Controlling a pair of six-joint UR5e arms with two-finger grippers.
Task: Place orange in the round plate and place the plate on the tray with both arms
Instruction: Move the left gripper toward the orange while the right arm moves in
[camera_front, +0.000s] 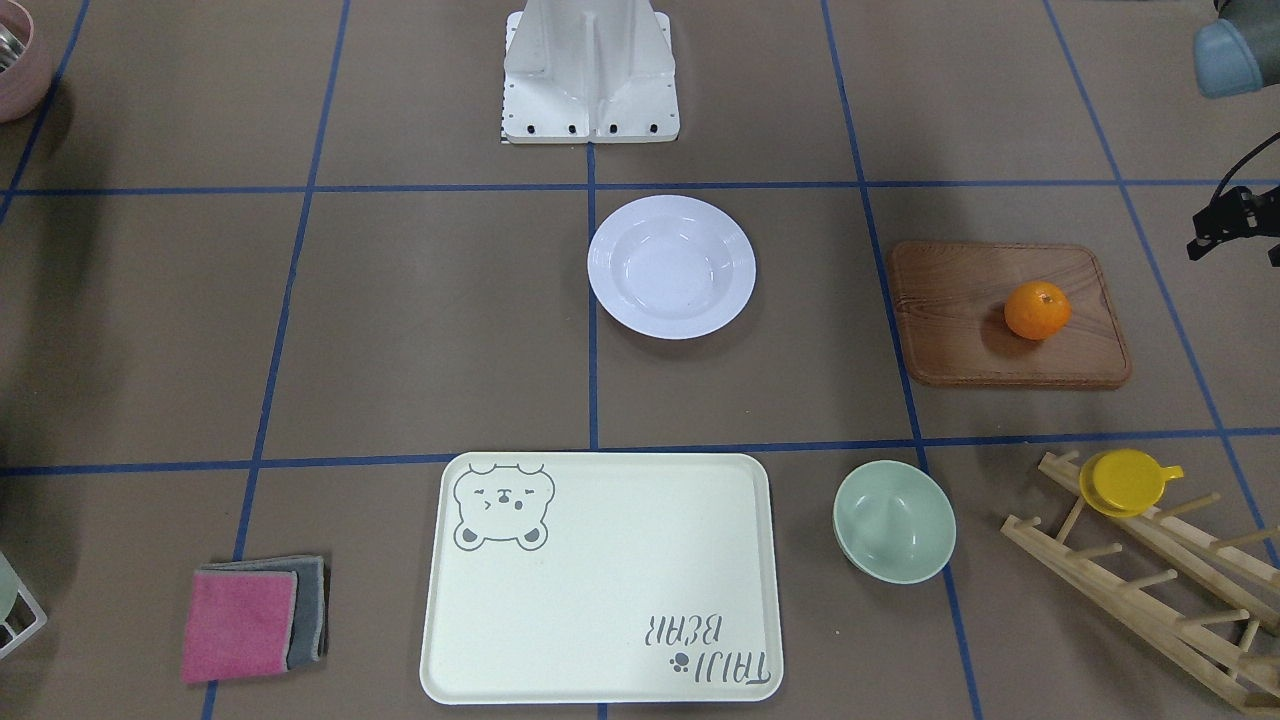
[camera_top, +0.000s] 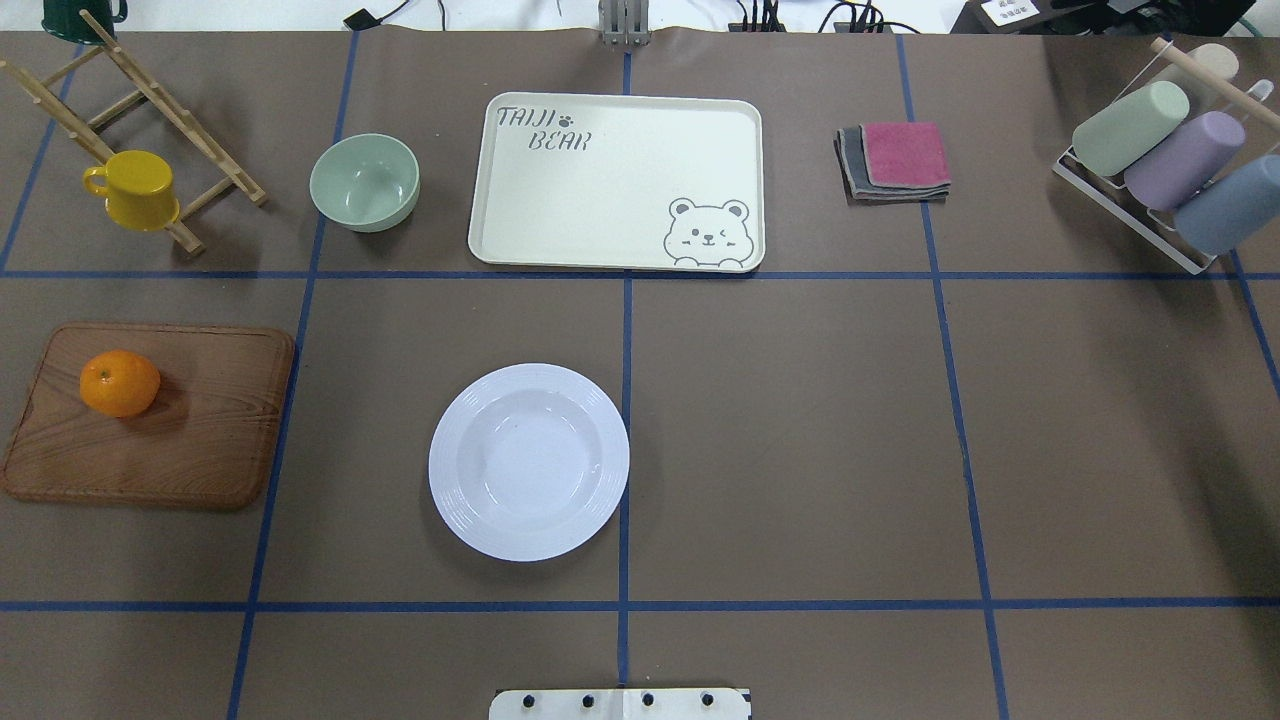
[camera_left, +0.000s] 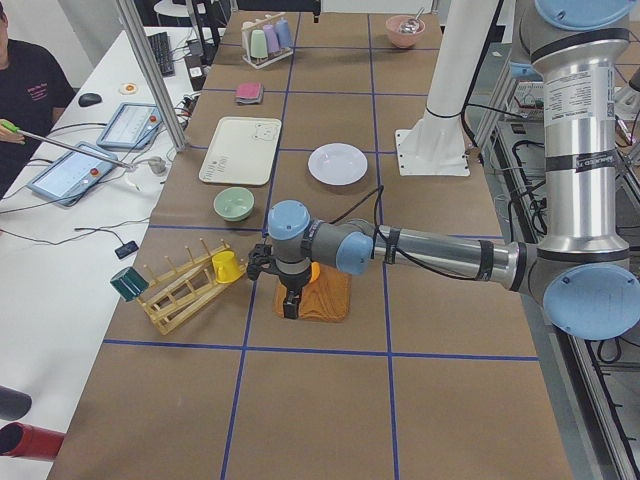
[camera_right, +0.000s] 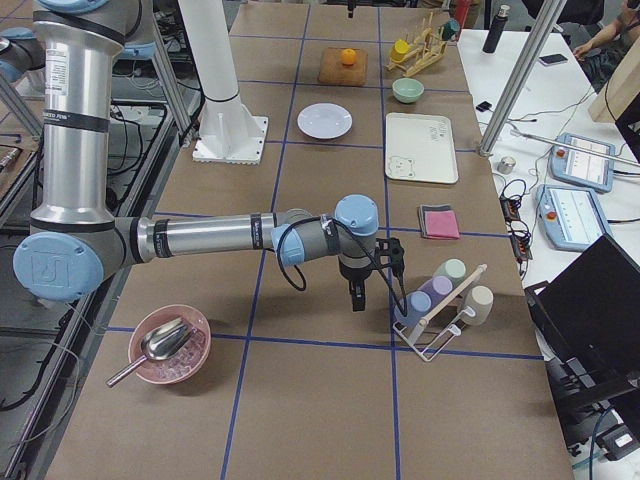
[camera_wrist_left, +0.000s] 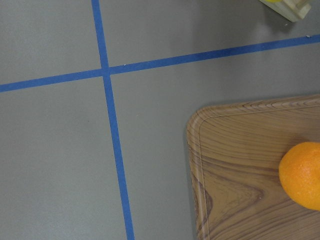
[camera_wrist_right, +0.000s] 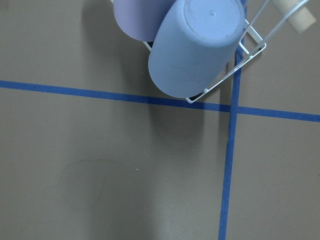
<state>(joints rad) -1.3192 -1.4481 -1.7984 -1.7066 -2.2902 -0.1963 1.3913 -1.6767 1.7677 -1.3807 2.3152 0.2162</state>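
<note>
The orange (camera_front: 1037, 310) (camera_top: 119, 383) lies on a brown wooden board (camera_front: 960, 300), and shows at the right edge of the left wrist view (camera_wrist_left: 302, 175). The round plate (camera_front: 671, 266) (camera_top: 529, 461) sits bare near the table's middle. Beyond it, the cream tray (camera_front: 600, 580) (camera_top: 615, 180) holds nothing. My left gripper (camera_left: 290, 305) hangs over the board's outer end, close beside the orange; it is open. My right gripper (camera_right: 358, 298) hovers by the cup rack at the other end, far from the plate; it is also open.
A mint-green bowl (camera_top: 364, 182) stands left of the tray. A yellow cup (camera_top: 135, 190) hangs on a wooden rack (camera_top: 150, 95). Folded cloths (camera_top: 895, 160) lie right of the tray, with a wire rack of cups (camera_top: 1160, 160) beyond. A person (camera_left: 25, 90) sits at a side desk.
</note>
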